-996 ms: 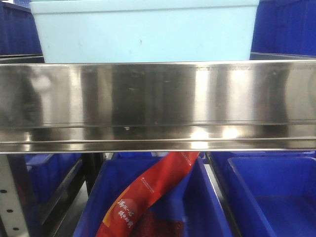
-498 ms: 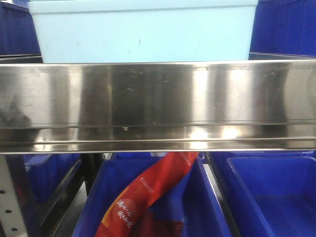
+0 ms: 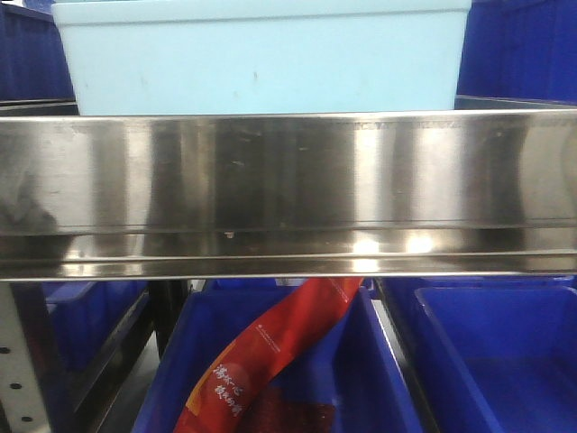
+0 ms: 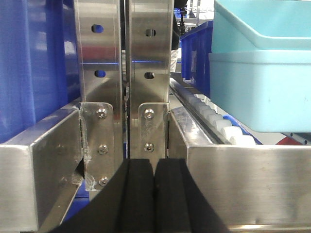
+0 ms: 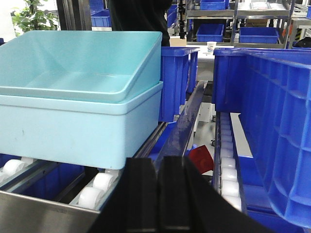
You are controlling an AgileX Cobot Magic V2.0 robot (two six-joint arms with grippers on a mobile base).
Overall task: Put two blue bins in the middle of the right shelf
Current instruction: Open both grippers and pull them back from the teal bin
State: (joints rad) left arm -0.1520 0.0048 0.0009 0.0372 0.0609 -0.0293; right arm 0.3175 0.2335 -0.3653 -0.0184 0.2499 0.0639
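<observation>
Two pale blue bins sit nested on the roller tier, the upper bin [image 5: 82, 63] tilted inside the lower bin [image 5: 77, 126]. The front view shows them as one pale blue bin [image 3: 261, 63] behind the right shelf middle's shiny front rail [image 3: 288, 180]. My right gripper [image 5: 162, 167] is shut and empty, just in front of the lower bin's right corner. My left gripper [image 4: 155, 167] is shut and empty, facing the steel posts [image 4: 99, 73]. The bins [image 4: 262, 92] lie to its right, apart from it.
Dark blue bins [image 5: 272, 111] stand on the roller lane to the right and behind the pale ones. White rollers [image 5: 92, 194] carry the bins. Below the rail, a red packet [image 3: 270, 347] lies in a dark blue bin [image 3: 379, 361].
The front view shifted very slightly a second ago, with the bin edging left in frame. Nothing has moved in the last half second.
</observation>
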